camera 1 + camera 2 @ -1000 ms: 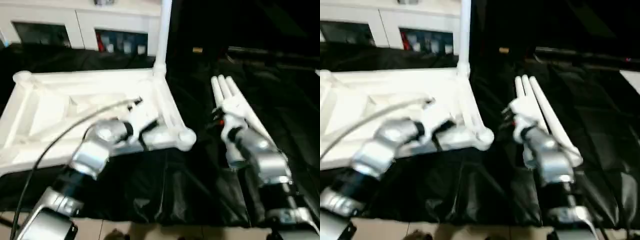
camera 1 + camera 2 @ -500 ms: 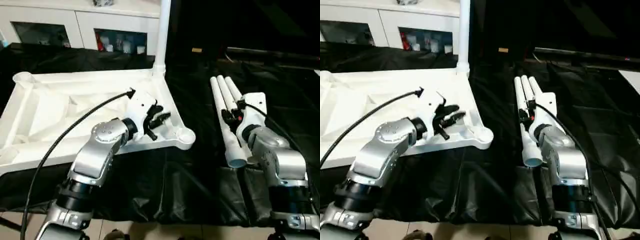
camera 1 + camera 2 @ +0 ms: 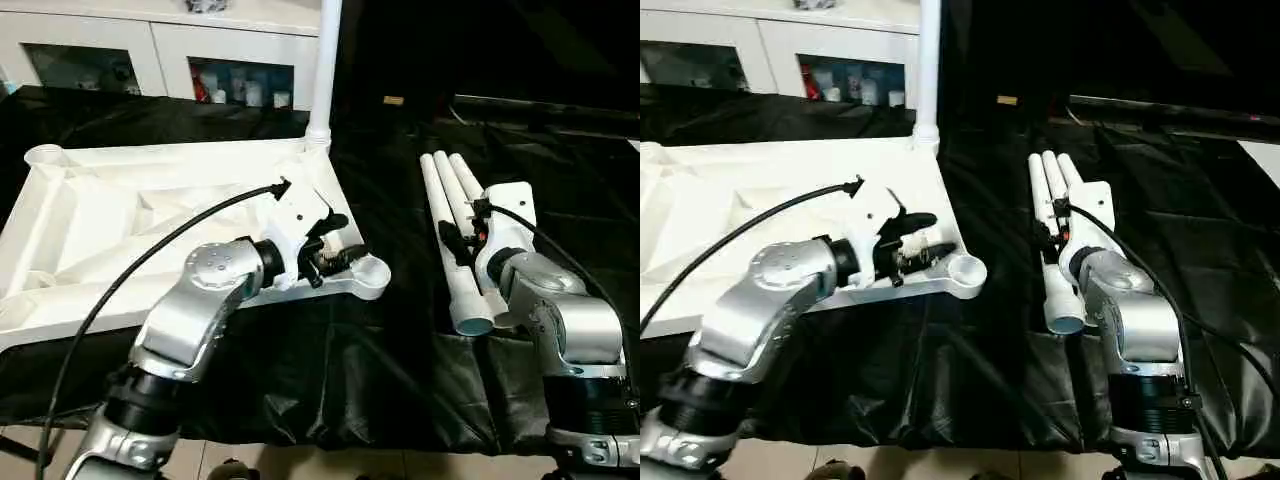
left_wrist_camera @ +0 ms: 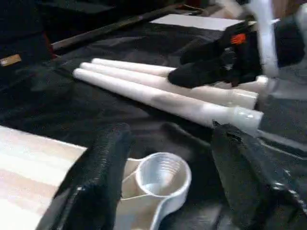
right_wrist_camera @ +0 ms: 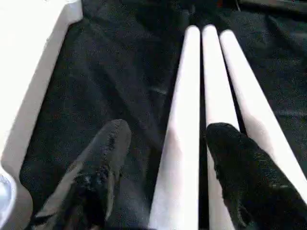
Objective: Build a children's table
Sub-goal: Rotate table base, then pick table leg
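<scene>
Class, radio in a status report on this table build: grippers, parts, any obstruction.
Left gripper open, empty, over near corner socket of the upturned top. Right gripper open, straddling one of three loose legs. One leg already upright. No obstruction seen.

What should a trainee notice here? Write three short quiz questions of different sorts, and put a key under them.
1. True or false: one leg already stands upright in a socket of the table top.
2. How many loose legs lie side by side on the black cloth?
3. The left gripper hovers, fingers apart, by which of these? A: the empty near corner socket. B: the loose legs. C: a cabinet door.

Key: 1 true; 2 three; 3 A.
</scene>
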Available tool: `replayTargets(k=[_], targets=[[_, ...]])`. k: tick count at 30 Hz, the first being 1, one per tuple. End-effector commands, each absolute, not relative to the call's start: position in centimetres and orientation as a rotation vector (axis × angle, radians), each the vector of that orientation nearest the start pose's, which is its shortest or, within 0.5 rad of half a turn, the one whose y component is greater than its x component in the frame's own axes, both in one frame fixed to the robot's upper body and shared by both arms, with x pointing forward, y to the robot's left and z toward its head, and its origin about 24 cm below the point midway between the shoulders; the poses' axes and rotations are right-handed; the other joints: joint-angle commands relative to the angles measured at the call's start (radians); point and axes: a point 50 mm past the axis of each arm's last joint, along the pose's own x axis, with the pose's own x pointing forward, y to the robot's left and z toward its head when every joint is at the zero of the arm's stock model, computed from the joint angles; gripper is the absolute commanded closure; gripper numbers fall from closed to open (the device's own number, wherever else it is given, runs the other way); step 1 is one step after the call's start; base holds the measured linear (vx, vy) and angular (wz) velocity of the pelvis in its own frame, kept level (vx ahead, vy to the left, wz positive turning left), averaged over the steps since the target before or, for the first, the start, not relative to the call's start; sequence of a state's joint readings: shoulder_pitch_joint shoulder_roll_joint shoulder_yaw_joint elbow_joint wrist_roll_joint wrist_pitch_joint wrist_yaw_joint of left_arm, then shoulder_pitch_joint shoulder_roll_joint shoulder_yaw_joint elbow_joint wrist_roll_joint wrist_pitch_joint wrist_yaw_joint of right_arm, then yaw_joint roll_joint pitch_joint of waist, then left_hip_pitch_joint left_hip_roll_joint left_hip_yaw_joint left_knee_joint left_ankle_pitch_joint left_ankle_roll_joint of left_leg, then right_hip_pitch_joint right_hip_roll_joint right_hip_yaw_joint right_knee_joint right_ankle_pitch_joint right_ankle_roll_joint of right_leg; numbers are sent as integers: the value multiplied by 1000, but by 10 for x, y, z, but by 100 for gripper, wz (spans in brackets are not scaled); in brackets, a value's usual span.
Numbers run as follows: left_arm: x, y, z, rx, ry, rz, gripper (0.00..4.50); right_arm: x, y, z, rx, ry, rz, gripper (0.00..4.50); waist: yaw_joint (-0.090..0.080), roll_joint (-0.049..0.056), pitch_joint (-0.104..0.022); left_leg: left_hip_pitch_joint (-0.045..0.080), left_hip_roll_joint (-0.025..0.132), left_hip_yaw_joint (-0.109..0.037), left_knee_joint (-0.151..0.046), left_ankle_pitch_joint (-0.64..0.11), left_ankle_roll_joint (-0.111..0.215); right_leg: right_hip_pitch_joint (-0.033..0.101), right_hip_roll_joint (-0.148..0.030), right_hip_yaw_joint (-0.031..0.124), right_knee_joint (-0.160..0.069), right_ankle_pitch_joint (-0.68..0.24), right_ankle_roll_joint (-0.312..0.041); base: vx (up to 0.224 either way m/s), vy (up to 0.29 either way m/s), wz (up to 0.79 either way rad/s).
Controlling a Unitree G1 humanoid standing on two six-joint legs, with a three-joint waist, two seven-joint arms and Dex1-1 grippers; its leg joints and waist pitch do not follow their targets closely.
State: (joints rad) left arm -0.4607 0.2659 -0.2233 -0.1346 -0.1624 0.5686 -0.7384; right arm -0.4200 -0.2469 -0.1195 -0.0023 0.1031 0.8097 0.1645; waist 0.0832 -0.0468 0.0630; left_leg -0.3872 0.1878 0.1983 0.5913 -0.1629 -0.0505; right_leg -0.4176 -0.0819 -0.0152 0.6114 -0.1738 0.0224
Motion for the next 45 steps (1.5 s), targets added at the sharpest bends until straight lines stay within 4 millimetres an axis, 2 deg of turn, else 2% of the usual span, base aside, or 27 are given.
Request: replayTargets(k=[1, 5, 7, 12, 18, 34, 41, 42, 44, 45], targets=[[287, 77, 131, 196, 117, -1080, 108, 314, -196, 101, -92, 379, 60, 117, -6, 12, -70, 27, 25, -15, -73, -272, -69, 34, -29, 22, -74, -240, -120, 0, 0, 0], [284, 73, 131, 237, 113, -1105, 78, 315, -200, 100, -133, 400, 5, 86, -4, 12, -71, 27, 24, -15, -72, -265, -74, 35, -30, 23, -74, -243, -112, 0, 0, 0], [282, 72, 132, 246, 111, -1131, 78, 315, -203, 96, -147, 440, -20, 86, -4, 10, -71, 26, 24, -16, -72, -263, -75, 37, -30, 23, -73, -245, -110, 0, 0, 0], [277, 71, 133, 255, 117, -1174, 78, 315, -204, 90, -120, 516, -29, 86, -5, 13, -71, 27, 22, -15, -71, -269, -81, 36, -28, 24, -73, -248, -111, 0, 0, 0], [279, 74, 132, 282, 126, -1162, 78, 318, -198, 83, -41, 571, 28, 86, -4, 15, -71, 28, 23, -17, -71, -282, -85, 35, -30, 23, -74, -271, -116, 0, 0, 0], [270, 76, 129, 291, 193, -1236, 78, 322, -199, 65, 44, 750, 57, 86, 0, 12, -73, 29, 22, -14, -69, -252, -89, 36, -31, 22, -70, -258, -127, 0, 0, 0], [266, 79, 126, 314, 236, -1258, 69, 324, -204, 57, 56, 833, 43, 141, 0, 9, -73, 28, 22, -12, -67, -238, -89, 38, -30, 22, -69, -258, -126, 0, 0, 0], [266, 79, 126, 311, 245, -1259, 69, 325, -205, 56, 68, 842, 38, 148, -2, 2, -74, 28, 23, -12, -67, -232, -87, 38, -31, 22, -66, -253, -132, 0, 0, 0], [265, 79, 126, 310, 252, -1263, 69, 326, -206, 55, 76, 849, 35, 159, -1, 4, -73, 28, 23, -11, -66, -233, -87, 36, -32, 22, -67, -262, -133, 0, 0, 0], [264, 80, 126, 313, 265, -1273, 69, 328, -207, 54, 90, 860, 36, 181, -1, 0, -73, 28, 22, -11, -65, -232, -86, 37, -32, 22, -67, -266, -131, 0, 0, 0]])
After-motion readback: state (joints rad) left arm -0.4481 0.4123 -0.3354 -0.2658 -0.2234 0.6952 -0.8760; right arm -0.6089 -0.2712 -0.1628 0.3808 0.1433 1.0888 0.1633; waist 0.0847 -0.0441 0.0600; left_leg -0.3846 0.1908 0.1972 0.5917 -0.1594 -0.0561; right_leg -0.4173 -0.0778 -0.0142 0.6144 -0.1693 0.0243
